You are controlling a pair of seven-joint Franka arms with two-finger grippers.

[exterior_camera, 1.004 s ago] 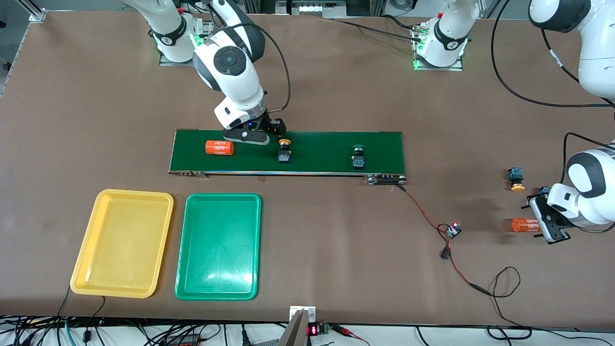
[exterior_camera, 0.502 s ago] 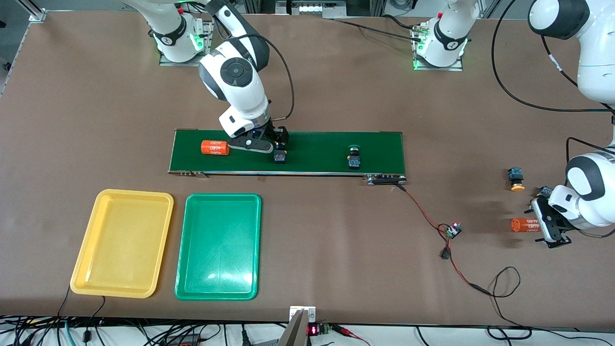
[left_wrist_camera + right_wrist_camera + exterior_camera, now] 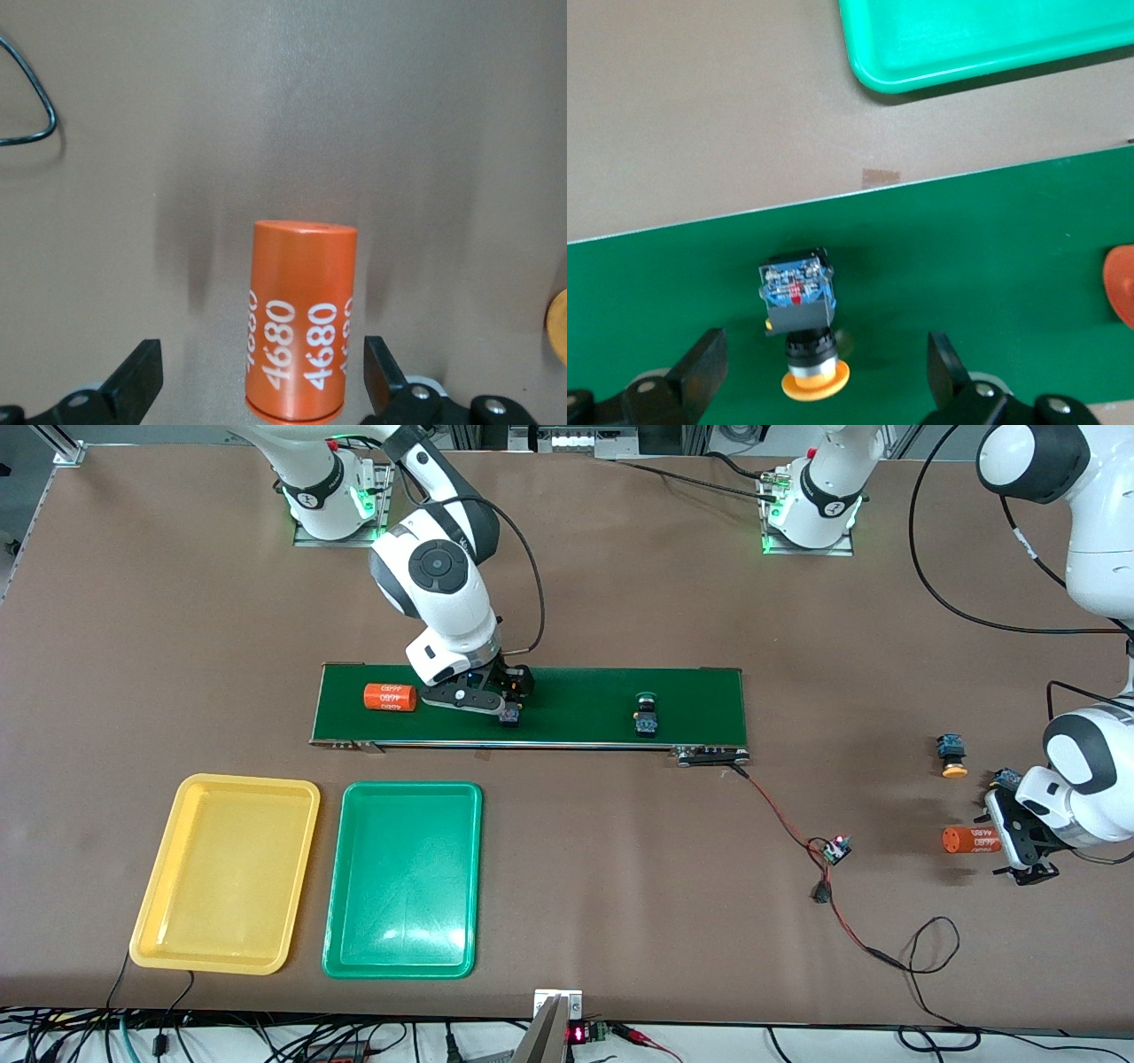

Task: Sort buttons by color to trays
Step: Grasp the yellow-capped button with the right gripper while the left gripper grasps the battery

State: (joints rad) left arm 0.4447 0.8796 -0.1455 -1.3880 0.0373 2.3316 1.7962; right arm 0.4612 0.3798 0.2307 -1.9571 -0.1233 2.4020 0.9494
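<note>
The right gripper [image 3: 507,707] hangs low over the belt [image 3: 585,691], jaws spread on either side of a yellow button [image 3: 800,317] lying there, not pinching it. A green button [image 3: 646,715] sits on the belt toward the left arm's end, and an orange cylinder [image 3: 390,696] toward the right arm's end. The yellow tray [image 3: 227,872] and green tray [image 3: 403,880] lie nearer the camera than the belt. The left gripper [image 3: 1019,849] has its jaws spread around a second cylinder [image 3: 301,321] on the bench [image 3: 620,868]; another yellow button [image 3: 952,755] lies near.
</note>
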